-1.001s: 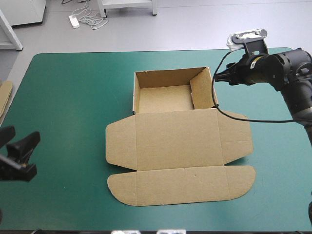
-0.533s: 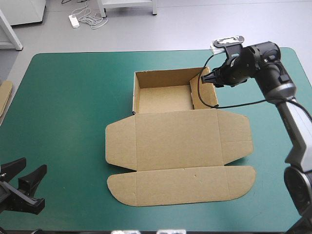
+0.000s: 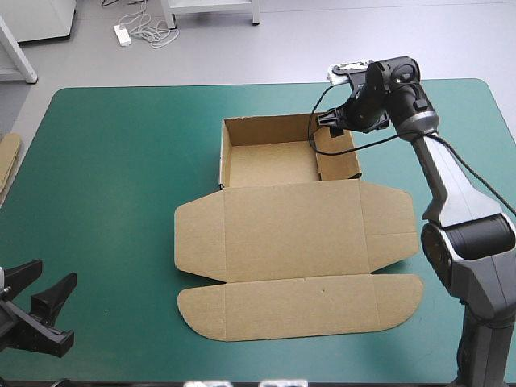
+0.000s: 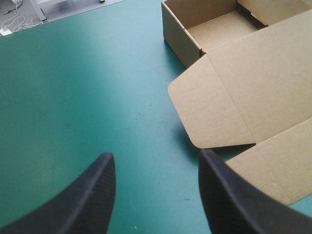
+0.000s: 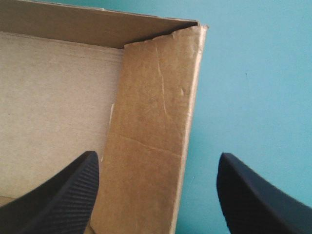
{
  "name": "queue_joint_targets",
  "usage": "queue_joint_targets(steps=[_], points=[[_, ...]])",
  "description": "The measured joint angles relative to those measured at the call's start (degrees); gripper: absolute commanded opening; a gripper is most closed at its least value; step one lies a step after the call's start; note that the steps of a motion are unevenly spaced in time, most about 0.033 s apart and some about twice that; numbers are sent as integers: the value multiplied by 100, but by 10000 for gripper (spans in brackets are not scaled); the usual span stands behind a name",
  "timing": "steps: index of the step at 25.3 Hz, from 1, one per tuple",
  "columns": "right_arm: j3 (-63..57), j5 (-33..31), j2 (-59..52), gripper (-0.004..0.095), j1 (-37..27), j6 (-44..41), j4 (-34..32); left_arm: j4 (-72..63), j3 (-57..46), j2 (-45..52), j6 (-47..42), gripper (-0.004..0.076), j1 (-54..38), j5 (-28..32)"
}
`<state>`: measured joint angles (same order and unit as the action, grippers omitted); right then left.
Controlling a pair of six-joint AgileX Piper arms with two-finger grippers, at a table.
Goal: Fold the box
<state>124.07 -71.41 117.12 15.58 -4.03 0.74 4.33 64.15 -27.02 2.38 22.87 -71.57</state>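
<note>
The location is a robotics laboratory. Indicators: a table with a teal-green cover (image 3: 113,177), a smooth grey floor (image 3: 363,40), a white power strip with loose cables (image 3: 122,34), white furniture legs (image 3: 255,11), and a robot arm's black fin-fingered left gripper (image 4: 155,153).

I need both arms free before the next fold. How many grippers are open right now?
2. The left gripper, over the teal-green cover by the table's near left corner, holds nothing; the right gripper has the right wall of the box between its spread fingers.
</note>
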Motion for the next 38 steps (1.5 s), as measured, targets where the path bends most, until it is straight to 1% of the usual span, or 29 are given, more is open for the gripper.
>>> queue_joint_targets(steps=[4, 9, 11, 12, 16, 21, 24, 30, 34, 38], points=[[0, 0, 211, 626, -6, 46, -74, -4, -33, 0, 0, 372, 0, 0], [0, 0, 666, 511, -6, 25, -191, -4, -57, 0, 0, 372, 0, 0], [-5, 11, 801, 421, -6, 25, -74, -4, -57, 0, 0, 372, 0, 0], [-5, 17, 829, 350, -6, 25, -74, -4, -57, 0, 0, 372, 0, -5], [-5, 17, 848, 198, -6, 25, -74, -4, -57, 0, 0, 371, 0, -5], [-5, 21, 848, 82, -11, 25, -74, -4, -57, 0, 0, 370, 0, -5], [-5, 35, 848, -18, -11, 25, -174, -4, -57, 0, 0, 370, 0, -5], [-74, 108, 848, -15, -119, -33, -185, -4, -57, 0, 0, 370, 0, -5], [-345, 199, 746, -15, -372, -39, -30, -4, -57, 0, 0, 370, 0, -5], [-605, 251, 586, -15, -731, -32, -38, -4, -57, 0, 0, 370, 0, -5]])
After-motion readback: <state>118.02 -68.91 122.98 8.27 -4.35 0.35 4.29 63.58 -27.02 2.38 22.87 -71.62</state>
